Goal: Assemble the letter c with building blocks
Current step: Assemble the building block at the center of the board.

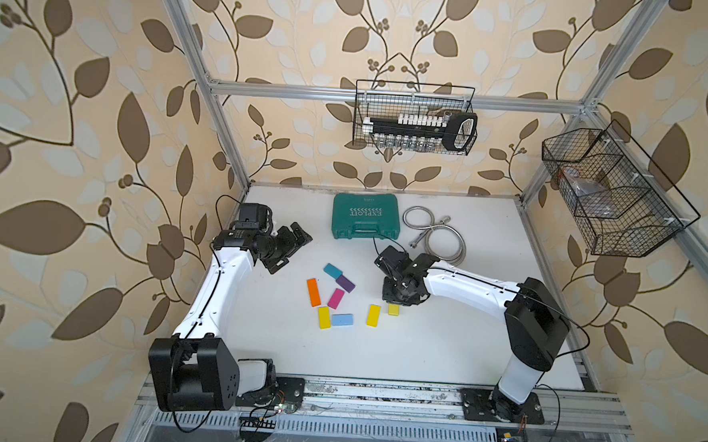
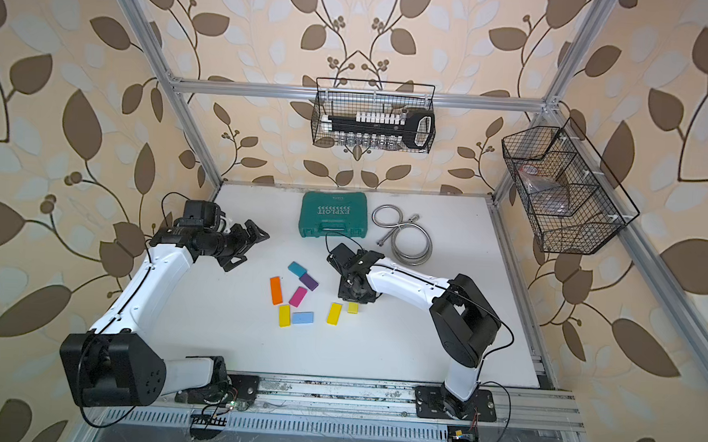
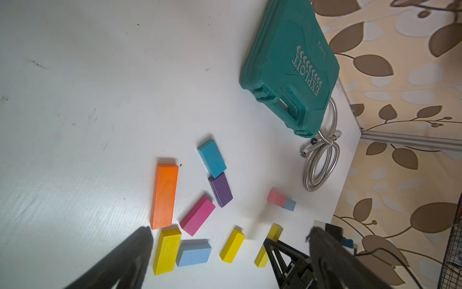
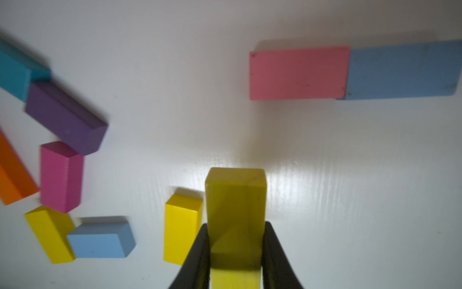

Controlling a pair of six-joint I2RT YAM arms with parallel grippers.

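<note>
My right gripper (image 4: 235,229) is shut on a yellow block (image 4: 235,200), low over the white table (image 1: 442,339), next to a loose yellow block (image 4: 182,227). Beyond them a pink block (image 4: 298,73) and a light blue block (image 4: 402,70) lie end to end. To the left lie the orange (image 1: 313,292), teal (image 1: 333,271), purple (image 1: 345,283), magenta (image 1: 335,299), yellow (image 1: 324,317) and light blue (image 1: 342,320) blocks. My left gripper (image 1: 297,238) hovers open and empty at the back left, apart from the blocks.
A green tool case (image 1: 365,215) and a coiled metal hose (image 1: 435,234) lie at the back of the table. Wire baskets (image 1: 416,117) (image 1: 611,194) hang on the frame above the back and right edges.
</note>
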